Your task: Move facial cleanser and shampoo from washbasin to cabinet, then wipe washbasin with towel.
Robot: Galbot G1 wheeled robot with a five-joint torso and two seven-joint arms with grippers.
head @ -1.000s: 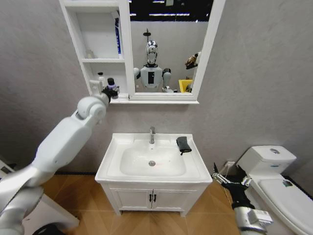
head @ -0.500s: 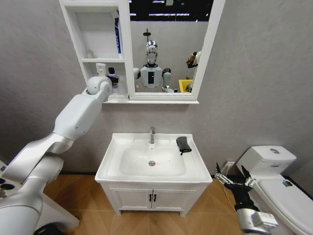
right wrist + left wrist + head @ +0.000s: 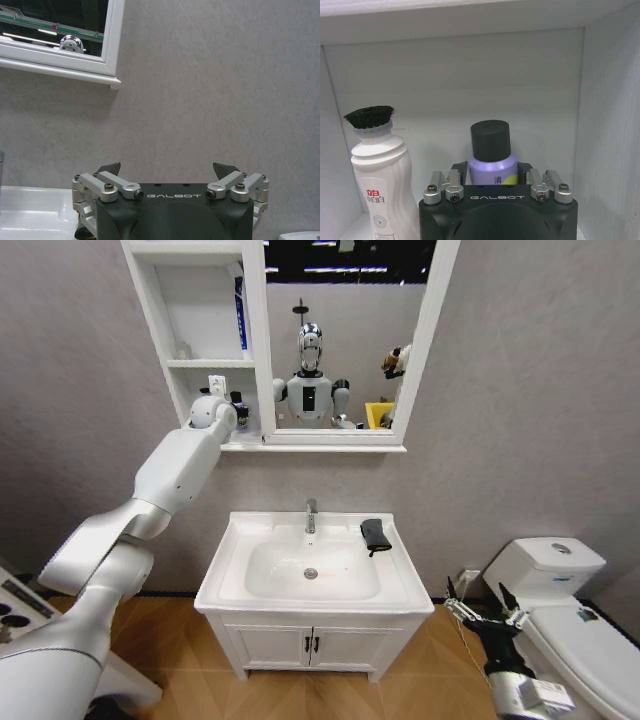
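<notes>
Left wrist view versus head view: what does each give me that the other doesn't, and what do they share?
Left wrist view: a close look inside a cabinet compartment, with a white bottle with a black bristly top standing beside a purple bottle with a black cap.

Head view: the washbasin, the dark towel on its rim right of the faucet, and the right tool, open, low beside the toilet.

Shared: the left tool at the cabinet's lowest compartment, with the purple bottle.
</notes>
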